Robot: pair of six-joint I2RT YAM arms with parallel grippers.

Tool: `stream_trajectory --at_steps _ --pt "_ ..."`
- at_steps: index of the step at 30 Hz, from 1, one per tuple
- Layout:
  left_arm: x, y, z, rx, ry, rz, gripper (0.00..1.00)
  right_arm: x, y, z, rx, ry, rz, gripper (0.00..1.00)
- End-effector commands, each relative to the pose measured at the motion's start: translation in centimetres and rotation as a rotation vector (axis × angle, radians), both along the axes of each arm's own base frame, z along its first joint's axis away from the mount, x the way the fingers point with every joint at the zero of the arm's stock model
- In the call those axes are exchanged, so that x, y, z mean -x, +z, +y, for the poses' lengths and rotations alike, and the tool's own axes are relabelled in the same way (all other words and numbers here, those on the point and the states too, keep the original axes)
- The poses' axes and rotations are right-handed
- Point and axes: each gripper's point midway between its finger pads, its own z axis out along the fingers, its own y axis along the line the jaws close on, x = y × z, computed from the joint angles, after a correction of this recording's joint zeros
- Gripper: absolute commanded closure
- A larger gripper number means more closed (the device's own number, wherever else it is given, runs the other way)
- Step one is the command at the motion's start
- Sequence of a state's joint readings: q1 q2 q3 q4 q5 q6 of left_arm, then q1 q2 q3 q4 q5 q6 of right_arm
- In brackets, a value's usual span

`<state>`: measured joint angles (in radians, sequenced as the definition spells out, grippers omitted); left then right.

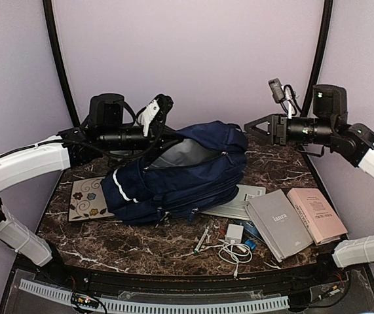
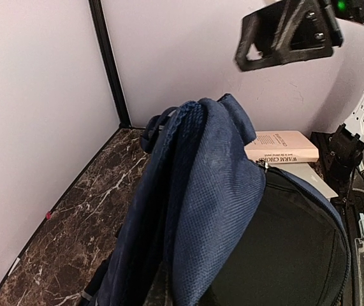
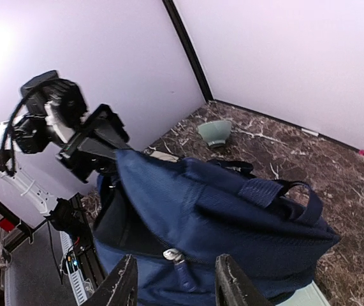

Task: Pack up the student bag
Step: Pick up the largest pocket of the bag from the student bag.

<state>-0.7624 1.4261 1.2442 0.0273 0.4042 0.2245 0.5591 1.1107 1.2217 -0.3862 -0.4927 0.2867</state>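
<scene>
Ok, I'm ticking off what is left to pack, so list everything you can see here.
student bag: 1, navy with white trim, table centre, open
grey book: 1, grey, front right of the bag
pink book: 1, pink, right of the grey book
flowered card: 1, beige, left of the bag
flat pale item: 1, whitish, partly under the bag; kind unclear
charger with cable: 1, white, in front of the bag
pens: seemingly 2, beside the charger
bowl: 1, pale green, behind the bag
table: 1, dark marble
left gripper: black, seemingly gripping the bag's raised flap
right gripper: black, open, just right of the bag
</scene>
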Motion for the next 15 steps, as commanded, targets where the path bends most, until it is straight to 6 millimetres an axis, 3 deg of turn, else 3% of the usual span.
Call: stream_trajectory --at_steps 1,6,15 --pt "-0.7 4.1 0.4 0.083 0.036 -0.078 1.00 2.8 1.5 -0.4 -0.076 0.010 -0.147 0.59" --pt "-0.2 4.0 0.2 0.086 0.005 -0.081 1.00 4.5 -2.9 1.1 -0.033 -0.007 -0.088 0.60" --pt "0.1 3.7 0.0 0.085 -0.016 -0.071 1.00 2.6 -6.3 4.5 0.138 0.015 -0.160 0.72"
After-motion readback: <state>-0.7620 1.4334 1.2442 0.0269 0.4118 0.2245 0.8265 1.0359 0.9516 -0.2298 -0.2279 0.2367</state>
